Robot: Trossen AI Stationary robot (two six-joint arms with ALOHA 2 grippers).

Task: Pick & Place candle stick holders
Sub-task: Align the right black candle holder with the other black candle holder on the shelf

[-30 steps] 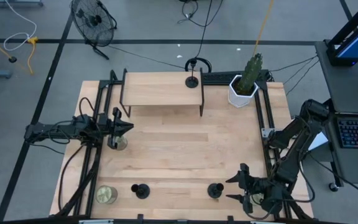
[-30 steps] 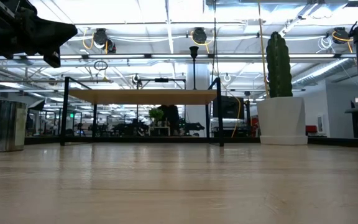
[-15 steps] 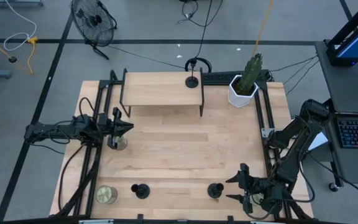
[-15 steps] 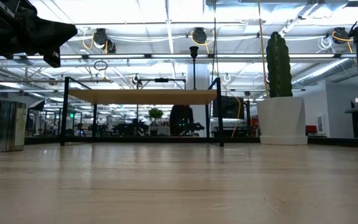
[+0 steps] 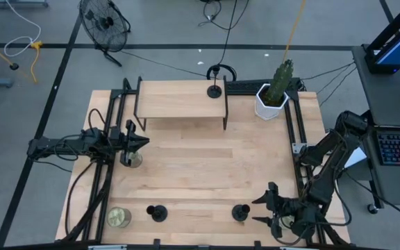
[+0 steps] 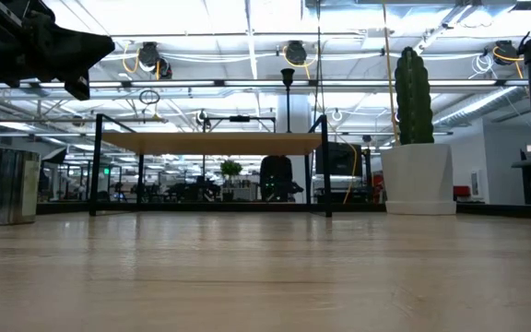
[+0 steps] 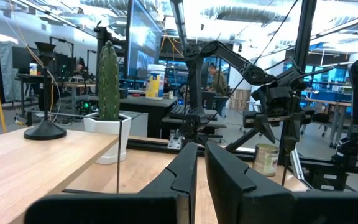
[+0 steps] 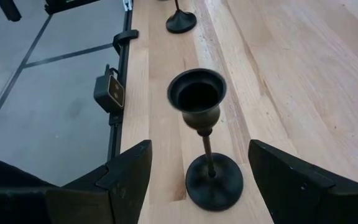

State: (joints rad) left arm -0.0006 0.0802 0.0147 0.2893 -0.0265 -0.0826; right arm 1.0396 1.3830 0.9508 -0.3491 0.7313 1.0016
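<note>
High view shows the right gripper low at the desk's near right corner, its fingers spread wide with nothing held; one candle stick holder stands upright just ahead of it, lined up with the gap between the jaws but not touched. A second holder stands along the same near edge, beside a greenish jar candle at the near left corner. The third holder sits on the raised wooden shelf at the far edge (close to the potted cactus). At the left edge the left gripper hovers pinched together and empty, by another jar candle.
</note>
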